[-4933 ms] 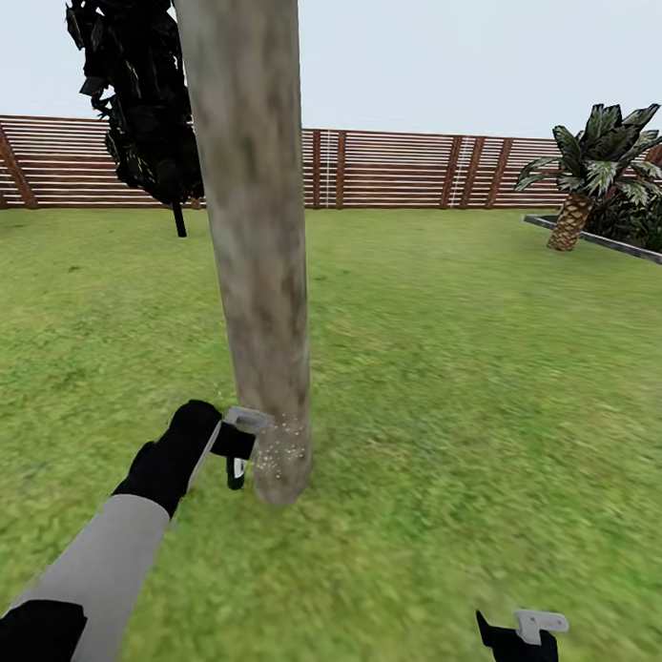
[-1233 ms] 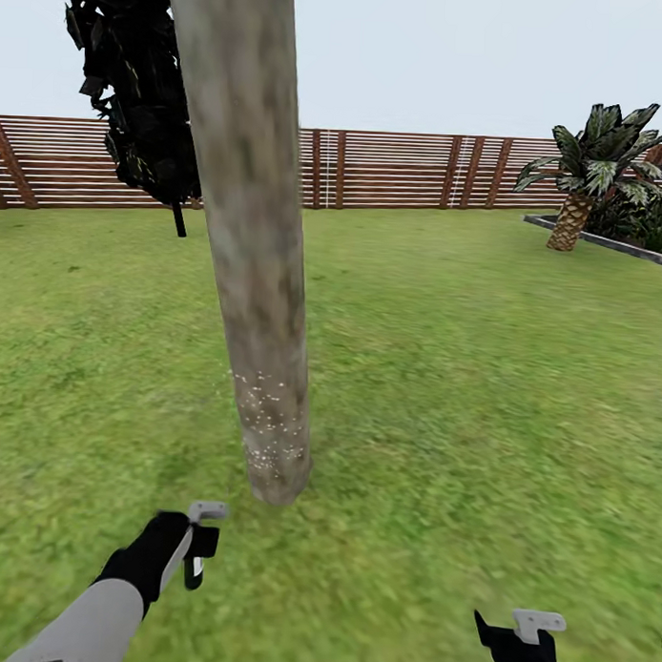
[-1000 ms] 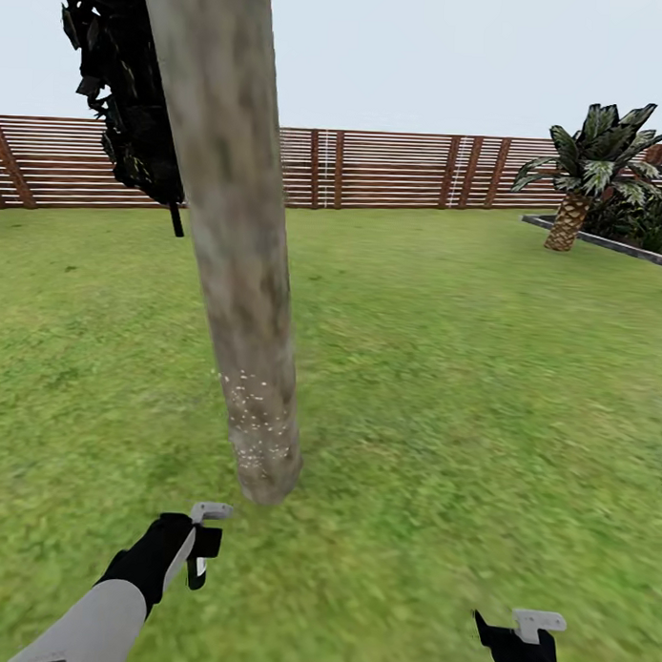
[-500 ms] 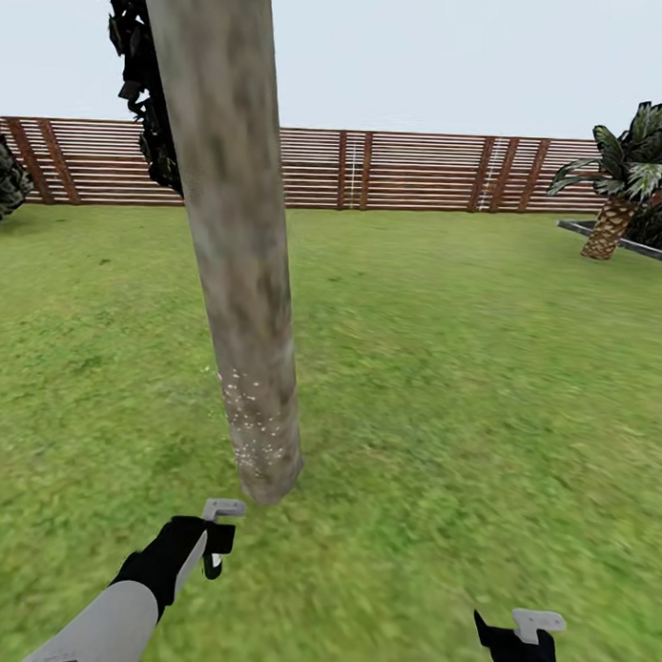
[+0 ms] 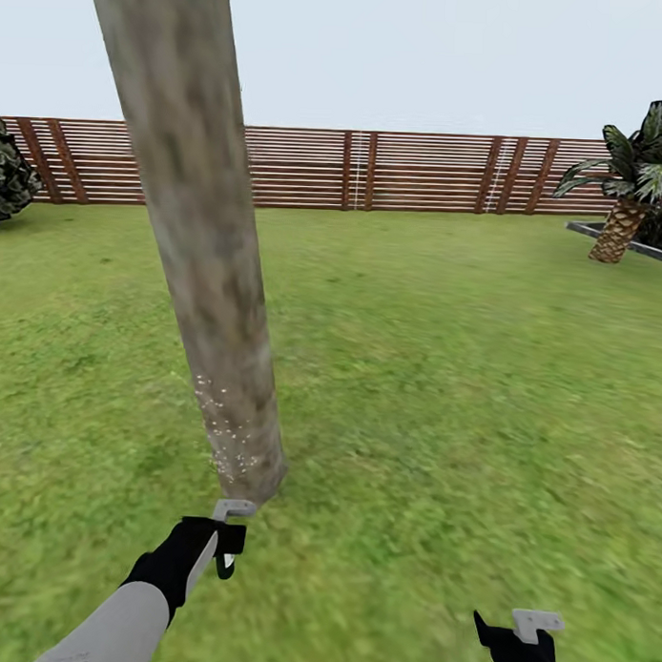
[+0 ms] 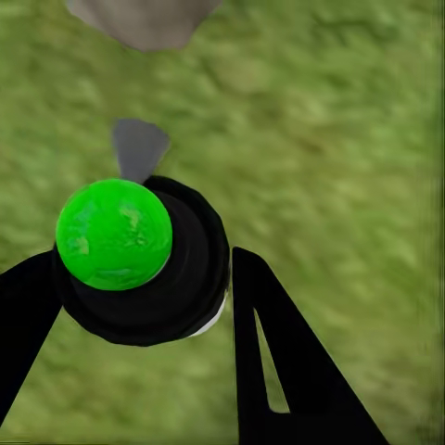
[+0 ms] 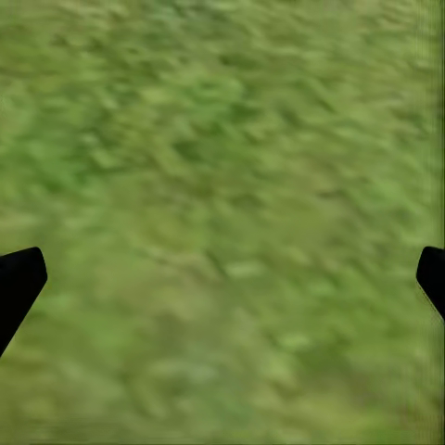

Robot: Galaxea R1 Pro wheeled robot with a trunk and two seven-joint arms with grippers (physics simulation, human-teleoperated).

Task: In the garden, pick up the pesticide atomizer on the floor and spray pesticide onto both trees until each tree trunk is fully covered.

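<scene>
The nearest of the trees shows as a tree trunk [image 5: 204,269], thick, mottled grey-beige and leaning across the head view. White pesticide specks [image 5: 227,432] dot its lowest part. My left gripper [image 5: 220,545] hangs just short of the trunk's base, shut on the pesticide atomizer [image 6: 116,236], which has a bright green round top in a black collar and a grey nozzle [image 6: 139,148] pointing toward the trunk base [image 6: 139,17]. My right gripper [image 5: 525,643] sits low at the right, open over bare grass [image 7: 222,185].
Green lawn [image 5: 444,373] spreads all around the trunk. A brown slat fence [image 5: 375,170] closes the far side. A short palm [image 5: 627,203] in a raised bed stands at the far right, and a dark bush [image 5: 7,181] at the far left.
The view has swung left, so the trunk sits further left and the dark crown behind it is gone. Since 4.9 s ago my left gripper has drawn back from the trunk; specks reach higher.
</scene>
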